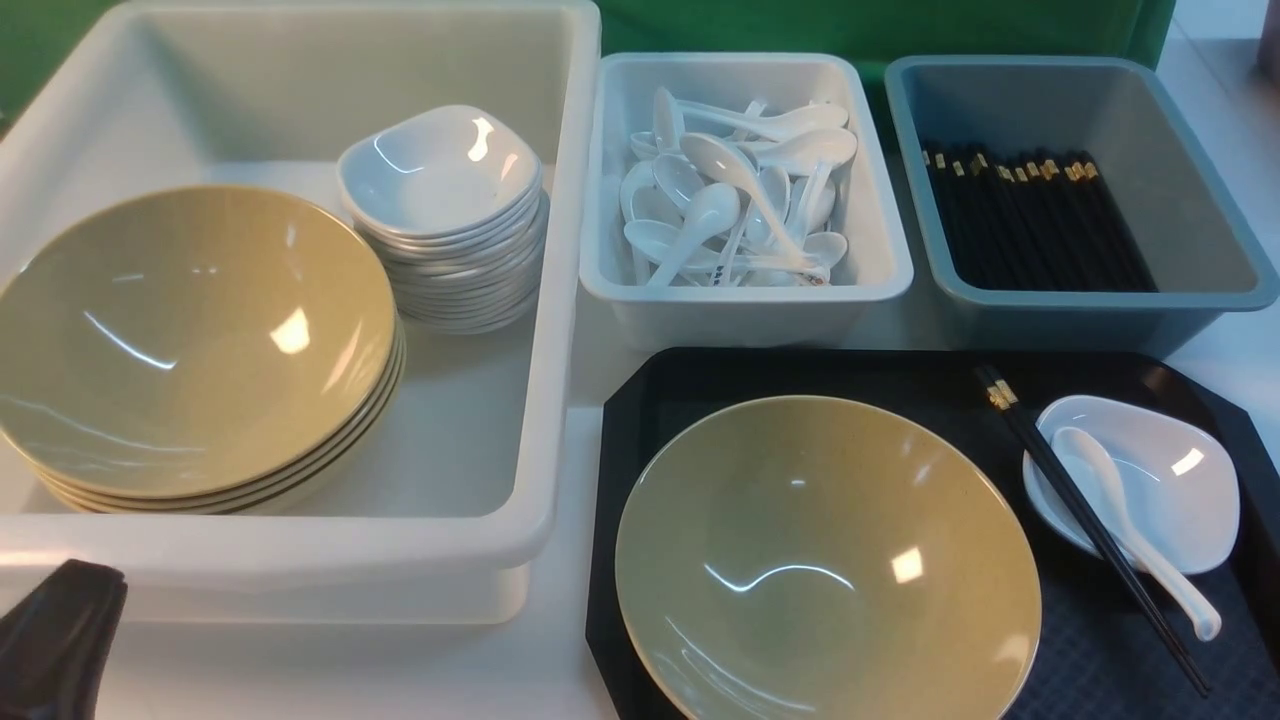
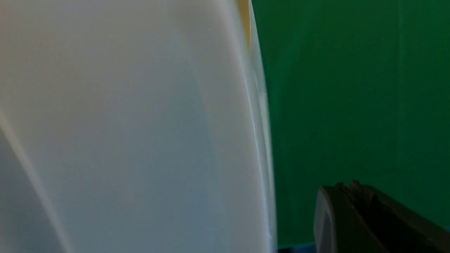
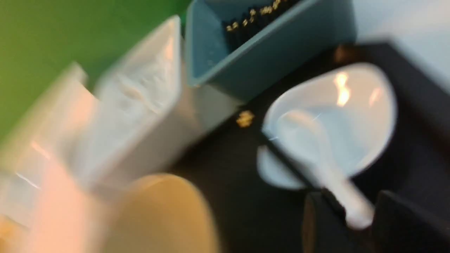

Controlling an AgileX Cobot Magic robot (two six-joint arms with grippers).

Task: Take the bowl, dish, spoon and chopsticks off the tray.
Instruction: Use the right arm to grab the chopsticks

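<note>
The black tray (image 1: 640, 400) lies front right and carries the olive-yellow bowl (image 1: 828, 560). Right of the bowl is the small white dish (image 1: 1180, 490), and the white spoon (image 1: 1082, 450) rests in it. The black chopsticks (image 1: 1090, 525) lie slanted across the dish's left rim. My left gripper (image 1: 70, 600) is raised at the front left corner, shut and empty (image 2: 346, 188), beside the big white tub (image 2: 140, 140). The blurred right wrist view shows my right gripper (image 3: 353, 203) open above the tray (image 3: 225, 196). The spoon (image 3: 316, 147) handle's end shows between its fingers. In the front view the right gripper is out of view.
The large white tub (image 1: 560, 300) on the left holds stacked yellow bowls (image 1: 190, 340) and white dishes (image 1: 440, 180). Behind the tray stand a white tub of spoons (image 1: 620, 290) and a grey-blue tub (image 1: 1200, 300) of chopsticks. A green backdrop stands behind.
</note>
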